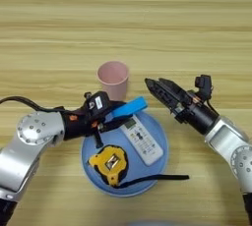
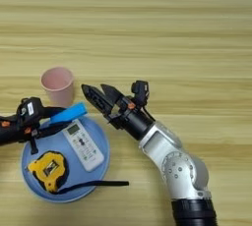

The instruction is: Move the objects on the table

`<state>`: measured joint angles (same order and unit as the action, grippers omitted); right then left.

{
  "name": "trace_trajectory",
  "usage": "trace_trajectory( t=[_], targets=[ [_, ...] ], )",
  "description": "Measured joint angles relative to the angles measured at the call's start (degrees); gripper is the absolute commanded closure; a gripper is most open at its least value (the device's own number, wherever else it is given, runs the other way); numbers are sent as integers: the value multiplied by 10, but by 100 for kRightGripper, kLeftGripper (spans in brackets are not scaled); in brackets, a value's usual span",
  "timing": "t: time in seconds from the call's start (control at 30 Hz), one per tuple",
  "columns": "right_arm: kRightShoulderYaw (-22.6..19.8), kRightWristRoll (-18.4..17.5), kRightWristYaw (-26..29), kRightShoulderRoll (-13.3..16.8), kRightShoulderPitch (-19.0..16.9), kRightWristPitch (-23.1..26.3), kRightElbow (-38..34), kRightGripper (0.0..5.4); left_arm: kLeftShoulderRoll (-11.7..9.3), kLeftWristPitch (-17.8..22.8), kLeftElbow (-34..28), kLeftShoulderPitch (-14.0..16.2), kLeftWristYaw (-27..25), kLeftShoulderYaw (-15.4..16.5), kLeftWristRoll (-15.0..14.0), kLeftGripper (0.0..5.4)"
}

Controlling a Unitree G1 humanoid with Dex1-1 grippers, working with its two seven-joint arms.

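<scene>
Left pincer (image 1: 114,113) is clamped on the blue block (image 1: 129,108), held above the blue plate's (image 1: 152,168) far-left rim. Right pincer (image 2: 98,94) hovers right of the pink cup (image 2: 57,84), fingers slightly apart, empty.

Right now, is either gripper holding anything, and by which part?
The left gripper holds the small bright blue rectangular block by its left end, over the round blue plate. The right gripper is open, empty.

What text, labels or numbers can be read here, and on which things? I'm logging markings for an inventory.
No text can be read.
Remote: screen and button markings too small and blurred.
Tape measure: middle label unreadable.
White sticker by the left tool: print, if any, unreadable.
Cup, blue block, plate: no markings seen.
</scene>
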<state>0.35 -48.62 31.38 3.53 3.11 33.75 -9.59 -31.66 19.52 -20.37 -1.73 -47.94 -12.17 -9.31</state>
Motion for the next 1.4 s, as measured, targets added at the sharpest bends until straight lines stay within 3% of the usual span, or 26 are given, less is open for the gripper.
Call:
trace_trajectory(
  t=[0.27,0.47,0.9,1.4],
  targets=[
    [64,45,12,16,-9,9,-3,0,2,-1,0,-8,0,-5,0,406],
    [81,53,30,26,-18,8,-16,65,7,-1,0,-12,1,-7,0,406],
    [81,54,41,30,-27,8,-29,228,7,-8,-5,-12,1,-10,-1,406],
    [68,54,41,29,-27,8,-29,370,7,-20,-6,-12,0,-10,-3,406]
  ],
)
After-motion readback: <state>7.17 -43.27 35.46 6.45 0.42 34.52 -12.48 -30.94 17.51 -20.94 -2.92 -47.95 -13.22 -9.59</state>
